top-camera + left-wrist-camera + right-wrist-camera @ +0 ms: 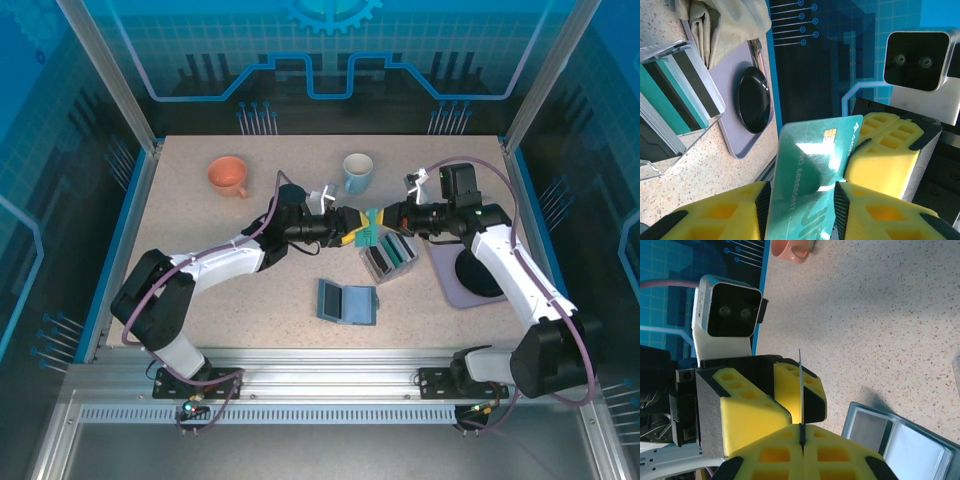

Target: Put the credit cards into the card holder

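A teal credit card [810, 160] is pinched flat between the fully closed fingers of the right gripper [802, 437], and is seen there edge-on as a thin line. The same card is flanked by the left gripper [800, 205], whose fingers are part-closed, with their dark pads set against the card's two opposite edges. The card is thus held by both grippers, which are met tip to tip above the middle of the table [200, 230].

Just beside them, more credit cards [665, 105] are stood as stripes in a grey slotted rack [390, 255]. The card holder [347, 302] is laid open on the table, nearer the arm bases. An orange cup [228, 176] and a blue mug [357, 172] are placed toward the far edge.
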Robot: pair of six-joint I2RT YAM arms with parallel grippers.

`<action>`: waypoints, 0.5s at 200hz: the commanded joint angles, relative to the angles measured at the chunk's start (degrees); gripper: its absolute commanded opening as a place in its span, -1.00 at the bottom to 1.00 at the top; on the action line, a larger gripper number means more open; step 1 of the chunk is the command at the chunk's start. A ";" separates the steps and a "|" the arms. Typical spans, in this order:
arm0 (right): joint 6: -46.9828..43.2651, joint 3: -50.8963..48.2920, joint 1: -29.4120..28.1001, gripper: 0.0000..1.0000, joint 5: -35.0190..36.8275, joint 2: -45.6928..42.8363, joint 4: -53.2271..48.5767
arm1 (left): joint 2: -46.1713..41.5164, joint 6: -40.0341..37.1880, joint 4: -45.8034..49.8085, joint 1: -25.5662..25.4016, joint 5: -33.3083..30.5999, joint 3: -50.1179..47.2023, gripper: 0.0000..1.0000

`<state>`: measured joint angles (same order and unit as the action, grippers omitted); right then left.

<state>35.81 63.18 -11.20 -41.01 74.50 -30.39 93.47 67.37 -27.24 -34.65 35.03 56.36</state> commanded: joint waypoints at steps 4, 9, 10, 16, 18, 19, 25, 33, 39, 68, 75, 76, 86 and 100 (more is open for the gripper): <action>-1.40 -0.65 1.09 -1.00 -2.08 0.48 -1.58 | -2.43 -1.69 0.85 0.35 1.10 -1.14 -0.15; -1.45 -0.71 1.09 -1.00 -2.19 0.57 -1.60 | -2.58 -1.78 0.94 0.30 1.02 -1.16 -0.15; -1.45 -0.74 1.09 -1.00 -2.21 0.56 -1.60 | -2.63 -1.79 0.95 0.34 1.01 -1.21 -0.15; -1.45 -0.82 1.05 -1.00 -2.27 0.57 -1.51 | -2.77 -1.81 1.05 0.37 0.96 -1.34 -0.15; -1.45 -0.87 1.08 -1.00 -2.26 0.56 -1.51 | -2.83 -1.87 1.12 0.35 0.93 -1.40 -0.15; -1.45 -0.91 1.04 -1.00 -2.33 0.56 -1.51 | -2.89 -1.88 1.17 0.36 0.93 -1.37 -0.14; -1.45 -0.95 1.08 -1.00 -2.36 0.61 -1.43 | -3.00 -1.83 1.14 0.43 0.77 -1.62 -0.15; -1.38 -1.04 1.08 -1.00 -2.53 0.57 -1.44 | -3.02 -1.85 1.10 0.40 0.79 -1.81 -0.16; -1.42 -1.05 1.03 -1.00 -2.51 0.63 -1.41 | -3.07 -1.87 1.05 0.46 0.87 -1.86 -0.18; -2.02 -1.24 1.04 -1.00 -2.09 0.83 -1.97 | -3.63 -1.94 1.20 0.49 0.57 -2.50 -0.25; -2.14 -1.41 1.09 -1.00 -1.87 0.95 -2.00 | -3.75 -2.05 1.29 0.52 0.40 -2.54 -0.29; -2.14 -1.44 1.05 -1.00 -1.83 0.97 -2.06 | -3.79 -2.06 1.30 0.53 0.40 -2.56 -0.29; -2.15 -1.80 1.06 -1.00 -1.71 1.02 -1.89 | -3.85 -2.04 1.43 0.53 0.31 -2.73 -0.36; -2.14 -2.26 1.09 -1.00 -1.68 1.14 -1.78 | -4.00 -2.10 1.63 0.47 0.48 -2.74 -0.46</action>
<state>34.65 62.30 -11.18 -41.65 75.02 -30.92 91.74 66.94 -25.93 -34.59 34.96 54.13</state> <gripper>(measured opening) 0.044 0.295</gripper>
